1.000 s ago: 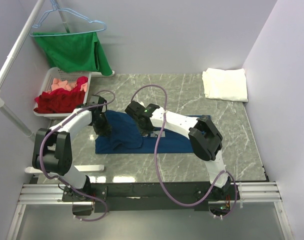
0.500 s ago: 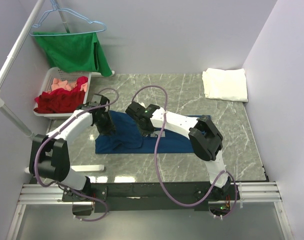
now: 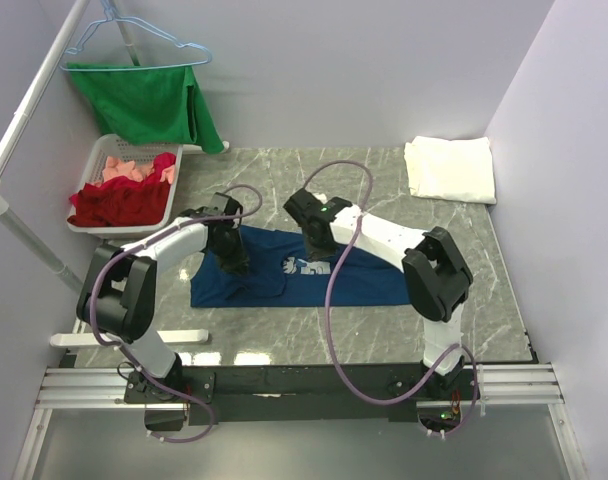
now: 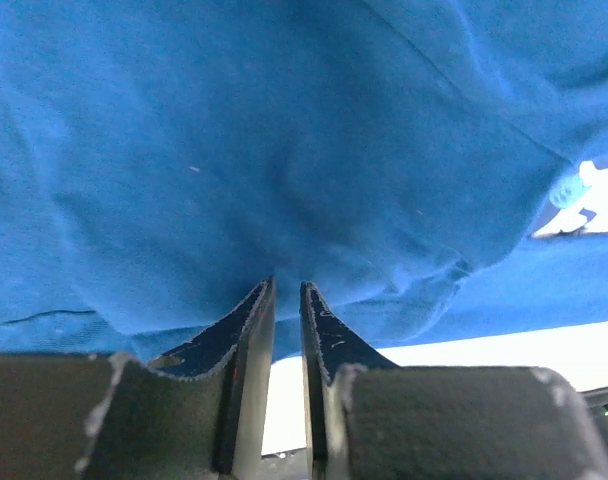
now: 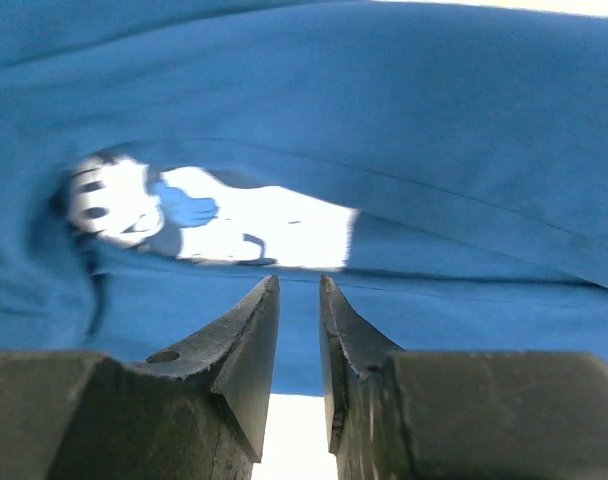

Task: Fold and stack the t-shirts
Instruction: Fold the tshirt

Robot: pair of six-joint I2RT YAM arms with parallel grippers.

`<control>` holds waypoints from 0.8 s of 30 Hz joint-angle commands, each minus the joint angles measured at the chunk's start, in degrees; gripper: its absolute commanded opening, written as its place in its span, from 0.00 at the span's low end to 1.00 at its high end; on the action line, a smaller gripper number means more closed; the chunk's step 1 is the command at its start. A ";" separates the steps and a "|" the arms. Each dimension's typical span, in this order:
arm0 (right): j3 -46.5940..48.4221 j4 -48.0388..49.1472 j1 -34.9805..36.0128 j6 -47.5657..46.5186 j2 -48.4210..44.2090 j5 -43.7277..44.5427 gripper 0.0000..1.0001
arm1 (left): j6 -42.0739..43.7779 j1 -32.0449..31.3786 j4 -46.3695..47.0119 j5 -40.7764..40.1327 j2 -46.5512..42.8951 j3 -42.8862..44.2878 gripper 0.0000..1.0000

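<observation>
**T-shirts: position and grip status**

Navy blue cotton t-shirt (image 3: 354, 280): spread across the middle of the grey marble-patterned table (image 3: 384, 190). Left part bunched into loose folds, right part flat. White square cartoon-mouse print (image 3: 302, 266) facing up near the centre of the garment.

Left gripper (image 3: 232, 262): down on the bunched left part of the navy garment. Jaws narrow, nearly closed, with no cloth between the fingertips (image 4: 259, 300).

Right gripper (image 3: 317, 245): at the far edge of the same garment, just behind the print. Jaws narrow, no fabric caught between them. Print in plain sight just beyond the tips in the right wrist view.

Plain white folded t-shirt (image 3: 449, 168): at the far right corner of the table, well apart from both grippers and from the navy garment.

White plastic basket (image 3: 92, 165) at the far left corner, filled with red and pink clothes (image 3: 119, 200). Green cloth (image 3: 144, 100) hanging above it.
</observation>
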 commanded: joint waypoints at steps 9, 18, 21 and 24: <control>-2.92 1.28 -6.34 3.10 -5.05 -1.74 0.30 | -1.72 -5.34 -0.01 -0.87 -4.13 -8.99 0.22; -1.60 0.50 -7.31 3.54 -3.47 -2.71 0.29 | -3.22 -7.81 -1.41 -1.75 -9.92 -15.25 0.23; -0.46 -0.21 -7.66 3.80 -2.59 -2.79 0.29 | -3.75 -8.07 -2.73 -2.19 -10.36 -15.78 0.23; 0.60 -0.65 -8.54 4.33 -2.50 -2.62 0.29 | -4.01 -8.07 -5.80 -4.47 -11.85 -12.45 0.23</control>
